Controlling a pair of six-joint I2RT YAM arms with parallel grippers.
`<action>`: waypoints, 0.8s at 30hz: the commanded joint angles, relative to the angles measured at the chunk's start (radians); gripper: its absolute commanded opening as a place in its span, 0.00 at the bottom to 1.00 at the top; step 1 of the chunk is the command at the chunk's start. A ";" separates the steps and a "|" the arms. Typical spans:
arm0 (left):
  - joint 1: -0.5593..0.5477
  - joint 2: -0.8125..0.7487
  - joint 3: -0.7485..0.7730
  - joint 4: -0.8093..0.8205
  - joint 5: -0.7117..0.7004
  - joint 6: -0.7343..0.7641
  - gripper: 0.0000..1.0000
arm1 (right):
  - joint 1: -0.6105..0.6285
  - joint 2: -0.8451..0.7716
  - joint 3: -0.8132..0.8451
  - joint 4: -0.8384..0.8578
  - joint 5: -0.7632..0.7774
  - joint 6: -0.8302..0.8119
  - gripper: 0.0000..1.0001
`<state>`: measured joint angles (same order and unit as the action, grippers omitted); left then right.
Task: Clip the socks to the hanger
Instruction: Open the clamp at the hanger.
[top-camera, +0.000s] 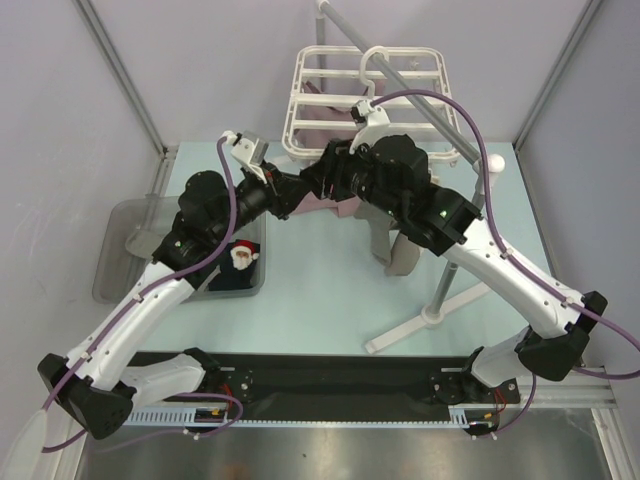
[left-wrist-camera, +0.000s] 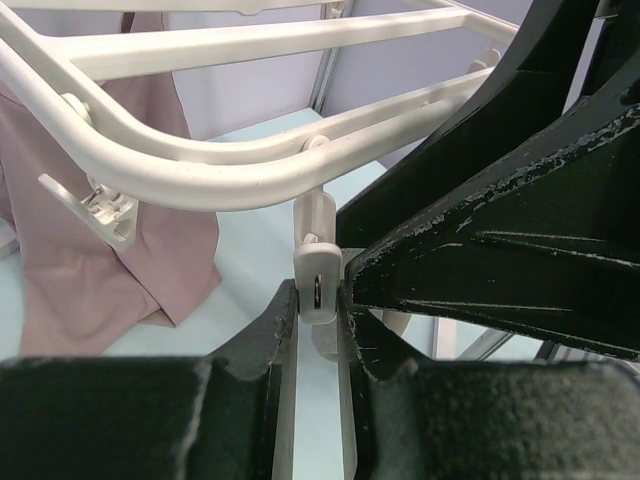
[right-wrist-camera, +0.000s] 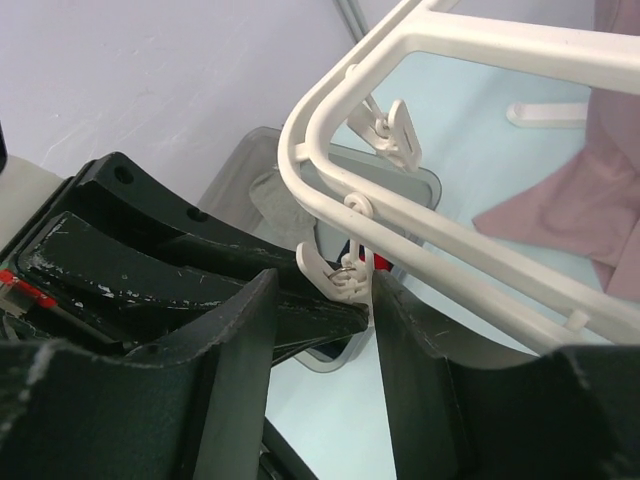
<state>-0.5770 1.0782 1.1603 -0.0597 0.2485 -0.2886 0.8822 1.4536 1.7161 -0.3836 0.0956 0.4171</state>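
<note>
The white hanger (top-camera: 365, 95) hangs from the stand at the back, and both arms meet at its near left corner. My left gripper (left-wrist-camera: 318, 302) is shut on a small white clip (left-wrist-camera: 318, 285) that dangles from the hanger's curved rim (left-wrist-camera: 200, 175). My right gripper (right-wrist-camera: 325, 295) stands open around the same clip (right-wrist-camera: 345, 275) and the left finger's tip, its right finger against the clip's side. A navy Santa sock (top-camera: 240, 262) lies in the clear bin. A light grey sock (top-camera: 397, 245) hangs below the right arm; what holds it is hidden.
A mauve-pink cloth (left-wrist-camera: 90, 250) hangs from the hanger behind the clip. The grey pole stand (top-camera: 445, 270) has its white feet (top-camera: 405, 330) on the table at the right. The clear bin (top-camera: 245, 288) sits at the left.
</note>
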 joint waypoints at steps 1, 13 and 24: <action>0.008 0.002 0.044 0.011 0.028 -0.020 0.00 | 0.009 0.001 -0.001 0.051 0.061 -0.011 0.47; 0.008 0.006 0.045 0.021 0.031 -0.029 0.00 | 0.023 0.025 0.005 0.067 0.153 -0.015 0.47; 0.008 0.011 0.045 0.024 0.029 -0.037 0.00 | 0.037 0.062 0.023 0.086 0.178 -0.028 0.45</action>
<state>-0.5724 1.0943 1.1622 -0.0643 0.2489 -0.3069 0.9138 1.4994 1.7149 -0.3389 0.2451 0.4129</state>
